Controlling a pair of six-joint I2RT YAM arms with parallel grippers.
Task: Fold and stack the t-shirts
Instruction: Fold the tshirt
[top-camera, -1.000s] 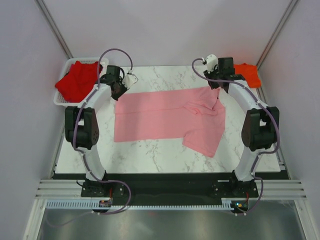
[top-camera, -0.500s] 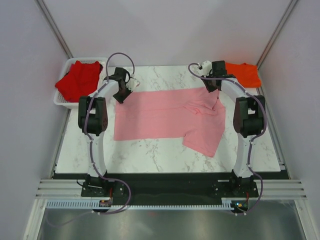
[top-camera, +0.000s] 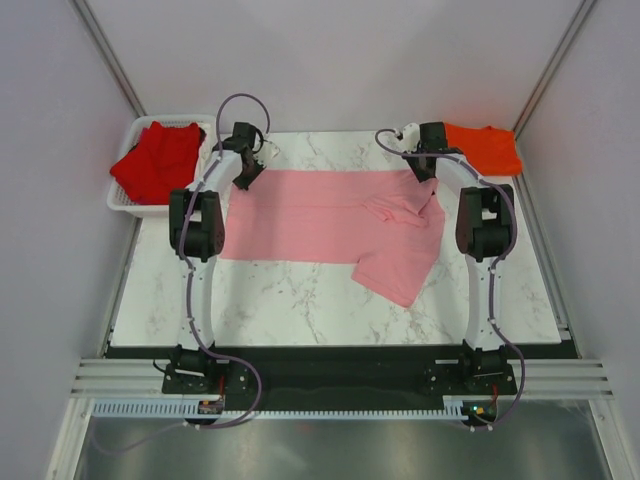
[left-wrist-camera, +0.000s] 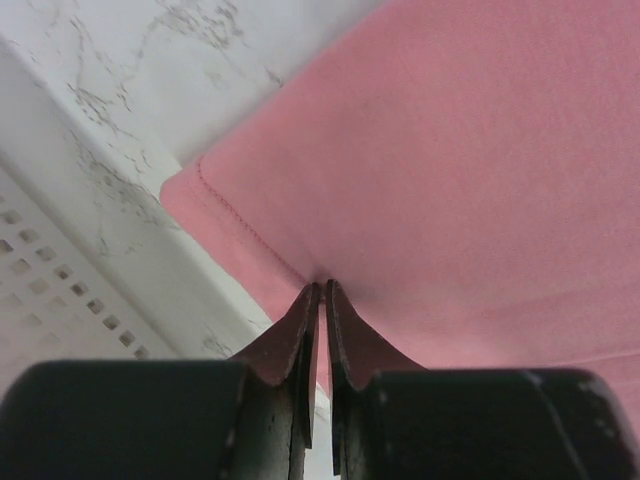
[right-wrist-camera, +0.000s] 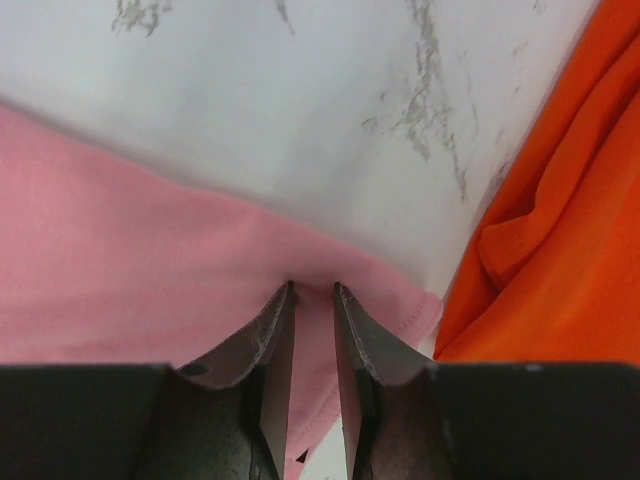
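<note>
While each gripper pinches a far corner of the pink t-shirt (top-camera: 320, 215), the step in hand looks like laying it out flat on the table (top-camera: 300, 300) before the first fold. The left gripper (left-wrist-camera: 320, 292) is closed tight on the cloth just inside a stitched corner, which lies to its left. The right gripper (right-wrist-camera: 312, 290) is clamped narrowly on a thin fold of pink, with a hemmed edge just to its right. The shirt runs between the two grippers and spreads toward the near side below them. It is fairly smooth under the left one, but creased and doubled over under the right one, where a flap trails off nearest the bases.

Both arms are stretched nearly to full reach along the table's sides, wrists tipped down at the far edge. The orange t-shirt (right-wrist-camera: 560, 200) lies just beside the right gripper, on its outer side. The red t-shirt (top-camera: 155, 160) sits in the basket (top-camera: 122, 203) beyond the left one.

Next, I judge, the rumpled right part needs smoothing. Tension should be kept even so the cloth does not skew or drag into the orange shirt.
</note>
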